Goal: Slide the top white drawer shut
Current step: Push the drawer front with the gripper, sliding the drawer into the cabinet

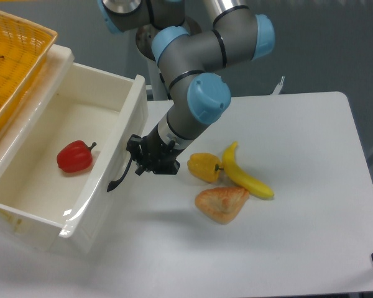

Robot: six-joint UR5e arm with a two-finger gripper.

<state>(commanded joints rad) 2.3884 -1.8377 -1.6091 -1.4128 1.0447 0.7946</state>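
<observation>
white glossy drawer (62, 180), the top one of a small cabinet, stands pulled well out at the 9 o'clock side of the table (286, 248); its panelled front faces 3 o'clock and carries one curved black handle (120, 169).
red bell pepper (74, 156) lies on the drawer floor, stem toward 3 o'clock, apart from the walls.
black two-finger gripper (138, 160) sits right at the drawer front, against or just beside the upper part of the handle; whether its fingers are parted or closed cannot be told, since black blends into black there.
grey arm with light blue joint caps (210, 99) reaches down from 12 o'clock to the gripper.
yellow bell pepper (202, 166) lies on the table at 3 o'clock of the gripper, near it but apart.
yellow banana (244, 175) lies just beside that pepper at its 3 o'clock, seeming to touch its stem.
brown bread piece (222, 203) lies at 6 o'clock of the yellow pepper, close under the banana.
yellow woven basket (12, 56) sits on the cabinet top at 10 o'clock, above the open drawer.
</observation>
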